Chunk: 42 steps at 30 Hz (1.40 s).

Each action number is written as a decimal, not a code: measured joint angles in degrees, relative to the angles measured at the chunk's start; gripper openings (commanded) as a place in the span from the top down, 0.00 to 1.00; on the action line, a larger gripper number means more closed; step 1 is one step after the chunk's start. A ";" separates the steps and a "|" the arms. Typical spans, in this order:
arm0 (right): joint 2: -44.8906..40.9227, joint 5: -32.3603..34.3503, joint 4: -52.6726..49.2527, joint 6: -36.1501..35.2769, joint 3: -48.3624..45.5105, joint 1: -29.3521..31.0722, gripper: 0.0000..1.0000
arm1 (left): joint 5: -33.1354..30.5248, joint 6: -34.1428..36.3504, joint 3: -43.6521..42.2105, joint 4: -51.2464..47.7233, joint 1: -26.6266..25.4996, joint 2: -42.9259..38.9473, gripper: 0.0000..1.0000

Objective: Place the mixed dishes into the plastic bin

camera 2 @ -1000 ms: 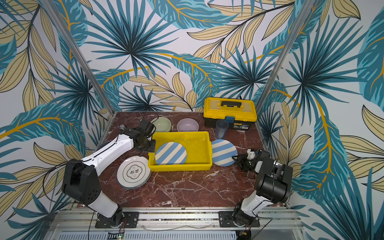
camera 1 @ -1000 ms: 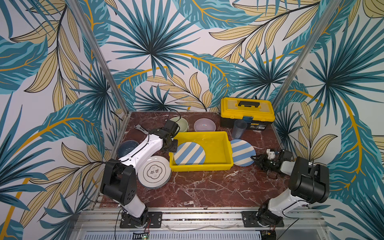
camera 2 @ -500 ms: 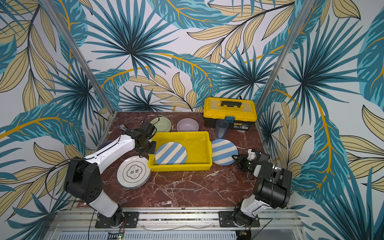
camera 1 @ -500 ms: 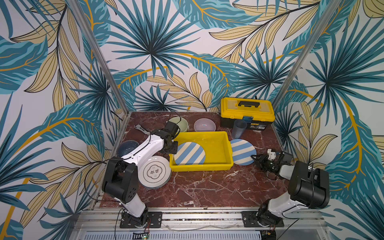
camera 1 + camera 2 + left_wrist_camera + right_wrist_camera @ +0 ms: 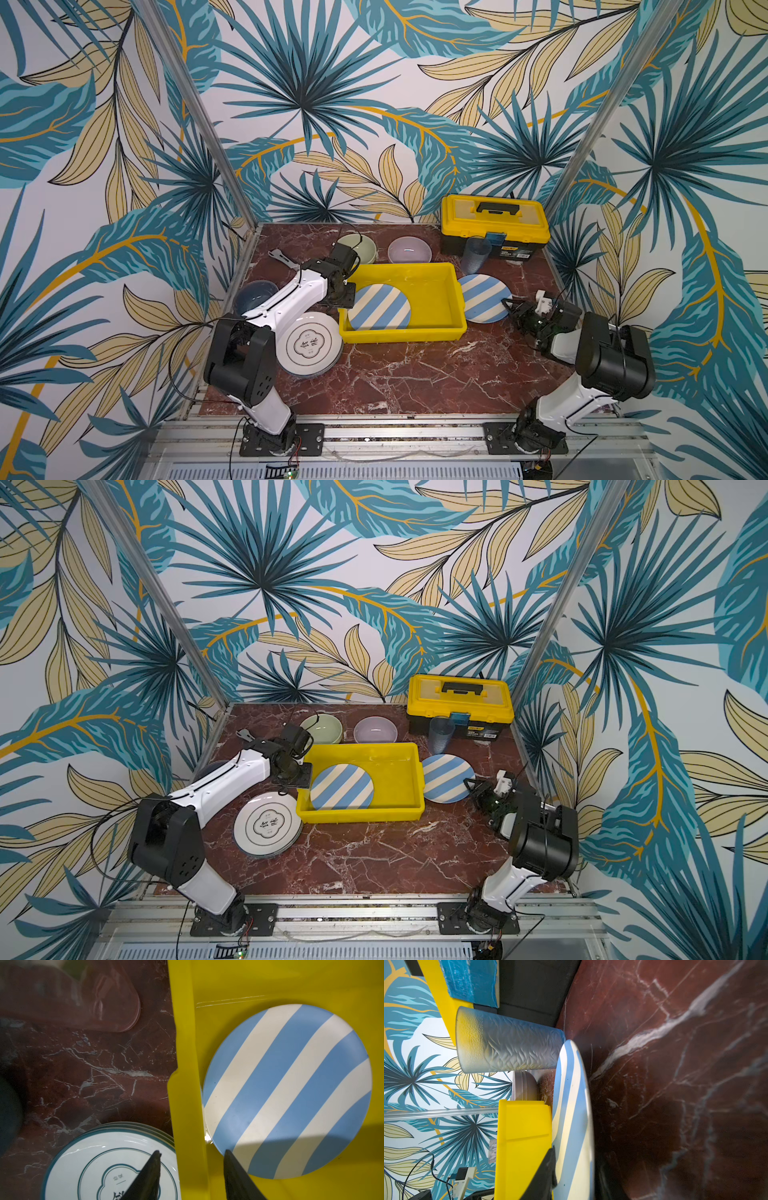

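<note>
In both top views the yellow plastic bin [image 5: 440,332] sits mid-frame on the marble table [image 5: 415,374], with one blue-and-cream striped plate [image 5: 379,307] flat in its left half. The left gripper [image 5: 191,1167] hangs over the bin's left wall, jaws apart and empty, one either side of it. A second striped plate [image 5: 482,297] lies just right of the bin. The right gripper [image 5: 510,306] is at its right edge, a fingertip [image 5: 548,1167] on its top face; whether it clamps the plate I cannot tell.

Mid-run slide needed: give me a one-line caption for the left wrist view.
Left arm's open jaws frame the yellow plastic bin's rim; striped plate inside, white emblem plate outside on the marble.
</note>
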 measured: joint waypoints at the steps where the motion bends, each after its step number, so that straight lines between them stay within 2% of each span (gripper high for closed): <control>1: 0.00 0.20 -0.24 -0.20 0.17 0.37 0.75 | 0.00 0.00 0.00 0.02 0.00 0.00 0.50; 7: -2.49 1.73 -7.67 -3.78 1.81 1.25 0.85 | -0.02 -0.02 -0.02 0.11 0.00 -0.02 0.50; 20: -22.49 10.16 -39.28 -14.78 6.86 1.44 1.00 | -0.02 -0.04 -0.02 0.15 0.00 -0.46 0.50; 33: -41.33 22.86 -65.90 -19.65 16.85 1.44 1.00 | -0.02 -0.02 -0.02 0.07 0.33 -4.48 0.46; 38: -44.96 23.82 -72.00 -20.04 24.35 2.58 1.00 | 0.07 -0.24 -0.72 0.02 1.81 -6.12 0.46; 42: -44.87 23.89 -74.25 -20.06 29.90 7.28 1.00 | 0.46 -0.48 -1.01 -0.02 2.95 -6.93 0.46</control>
